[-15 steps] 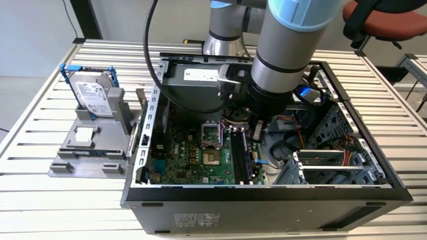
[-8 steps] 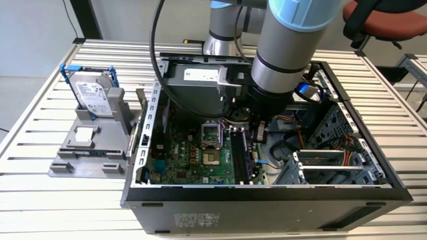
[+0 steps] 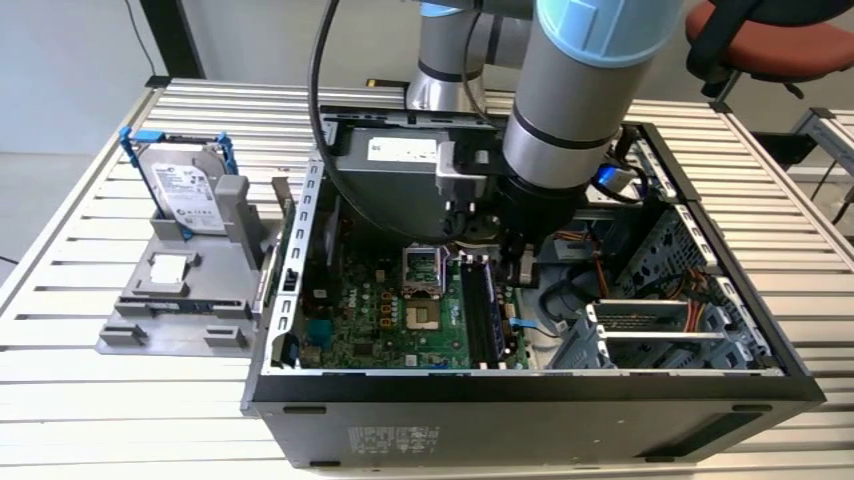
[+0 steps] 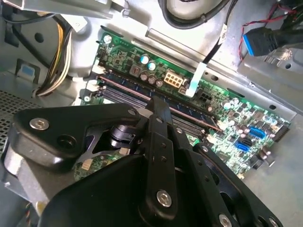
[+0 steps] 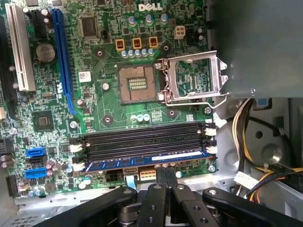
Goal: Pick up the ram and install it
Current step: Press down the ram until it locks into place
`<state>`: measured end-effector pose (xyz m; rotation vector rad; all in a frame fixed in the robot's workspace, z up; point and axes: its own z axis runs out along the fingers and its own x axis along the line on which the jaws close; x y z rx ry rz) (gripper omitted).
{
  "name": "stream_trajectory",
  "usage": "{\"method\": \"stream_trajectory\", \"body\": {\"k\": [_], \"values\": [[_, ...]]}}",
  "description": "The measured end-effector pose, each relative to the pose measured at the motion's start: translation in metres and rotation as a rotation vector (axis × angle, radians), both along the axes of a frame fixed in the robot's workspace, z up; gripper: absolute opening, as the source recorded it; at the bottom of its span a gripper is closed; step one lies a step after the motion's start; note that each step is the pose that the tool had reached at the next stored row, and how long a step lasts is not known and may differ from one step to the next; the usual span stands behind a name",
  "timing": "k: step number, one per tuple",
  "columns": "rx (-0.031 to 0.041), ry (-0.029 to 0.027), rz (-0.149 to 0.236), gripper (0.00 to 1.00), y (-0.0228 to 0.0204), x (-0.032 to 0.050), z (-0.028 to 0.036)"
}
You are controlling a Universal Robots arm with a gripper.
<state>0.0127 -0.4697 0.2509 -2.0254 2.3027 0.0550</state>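
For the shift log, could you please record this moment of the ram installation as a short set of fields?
Setting: open computer case on a slatted table, arm reaching inside
Gripper: fingers together, low over the motherboard, right by the memory slots
Ram: appears to sit edge-up in the slot nearest the gripper, with nothing held between the fingers
Other slots: three black ones beside it look empty
CPU socket: open, bracket lifted
Hard drive: upright in its blue bracket, outside the case, at the exterior view's left
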Motion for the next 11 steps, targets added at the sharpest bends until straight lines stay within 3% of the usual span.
{"method": "stream_trajectory", "body": {"k": [5,9,11], "values": [[-0.0109,0.0004,0.007,0.00,-0.0017,0.0003,-0.0046],[-0.0134,0.0008,0.025,0.00,-0.0026,0.0004,-0.0108],[-0.0180,0.0010,0.026,0.00,-0.0028,0.0005,-0.0117]]}}
